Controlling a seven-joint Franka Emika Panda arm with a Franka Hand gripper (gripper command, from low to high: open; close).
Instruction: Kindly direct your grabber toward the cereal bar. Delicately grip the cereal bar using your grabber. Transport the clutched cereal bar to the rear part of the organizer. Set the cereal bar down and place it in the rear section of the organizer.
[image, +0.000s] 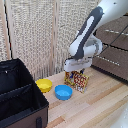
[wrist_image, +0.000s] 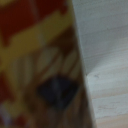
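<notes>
The cereal bar (image: 77, 81), a package with yellow edges and a red-and-white patterned face, stands tilted on edge right under my grabber (image: 76, 71). The grabber is open around its upper edge, with one fingertip showing in front of the package. In the wrist view the cereal bar (wrist_image: 35, 60) fills most of the picture as a red and yellow blur, very close to the camera. The organizer (image: 20, 95), a large black fabric box with inner dividers, sits at the exterior view's left, well apart from the grabber.
A yellow bowl (image: 44, 85) and a blue bowl (image: 63, 92) rest on the wooden table (image: 100, 107) between the organizer and the cereal bar. A brown drawer cabinet (image: 114, 47) stands at the exterior view's right. A slatted screen (image: 35, 35) backs the scene.
</notes>
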